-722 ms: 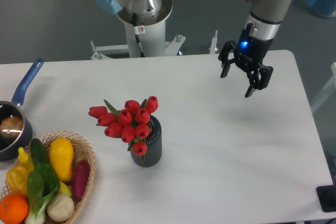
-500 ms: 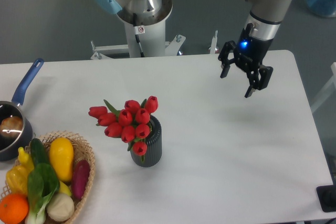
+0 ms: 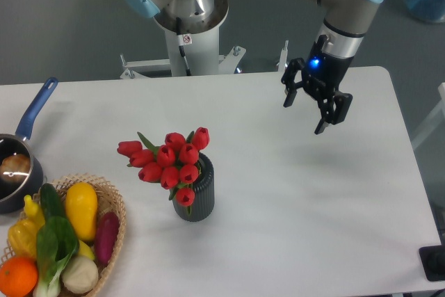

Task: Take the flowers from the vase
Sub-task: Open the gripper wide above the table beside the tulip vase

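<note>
A bunch of red tulips with green leaves (image 3: 169, 161) stands in a small dark grey ribbed vase (image 3: 197, 197) on the white table, left of centre. The flowers spread wider than the vase, mostly to its left. My gripper (image 3: 303, 117) hangs above the table at the upper right, well apart from the flowers and to their right. Its two black fingers are spread apart and hold nothing.
A wicker basket (image 3: 115, 208) of vegetables and fruit sits at the front left corner. A dark saucepan (image 3: 15, 193) with a blue handle (image 3: 37, 107) is at the left edge. The robot's white base column (image 3: 188, 39) stands behind the table's far edge.
My gripper has shifted a little to the left, toward the flowers. The flowers and vase have not moved.
</note>
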You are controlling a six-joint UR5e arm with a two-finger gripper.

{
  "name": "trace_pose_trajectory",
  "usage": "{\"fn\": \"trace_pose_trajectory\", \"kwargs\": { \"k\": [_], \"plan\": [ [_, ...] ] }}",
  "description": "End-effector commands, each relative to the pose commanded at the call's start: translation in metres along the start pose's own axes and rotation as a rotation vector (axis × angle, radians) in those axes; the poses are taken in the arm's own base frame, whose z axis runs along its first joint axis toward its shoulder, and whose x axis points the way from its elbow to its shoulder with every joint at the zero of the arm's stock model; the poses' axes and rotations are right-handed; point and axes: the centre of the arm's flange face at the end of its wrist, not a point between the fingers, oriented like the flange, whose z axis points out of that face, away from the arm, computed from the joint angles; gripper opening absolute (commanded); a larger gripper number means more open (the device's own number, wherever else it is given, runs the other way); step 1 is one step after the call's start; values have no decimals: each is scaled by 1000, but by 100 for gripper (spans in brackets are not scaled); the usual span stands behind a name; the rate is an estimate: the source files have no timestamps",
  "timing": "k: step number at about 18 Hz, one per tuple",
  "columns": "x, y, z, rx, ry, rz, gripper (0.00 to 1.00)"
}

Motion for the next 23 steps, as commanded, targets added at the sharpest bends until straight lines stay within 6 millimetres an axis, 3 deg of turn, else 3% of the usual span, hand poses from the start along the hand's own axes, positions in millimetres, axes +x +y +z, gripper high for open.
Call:
{"fn": "trace_pose_trajectory", "kwargs": {
  "k": [7, 11, 16, 19, 23],
  "plan": [
    [1, 2, 1, 12, 4, -11, 100],
    [-2, -2, 5, 89, -5, -103, 100],
    [-9, 8, 24, 192, 10, -151, 100],
    [-8, 28, 23, 247, -12, -183, 100],
    [-11, 31, 31, 269, -5, -197, 100]
  ]
}}
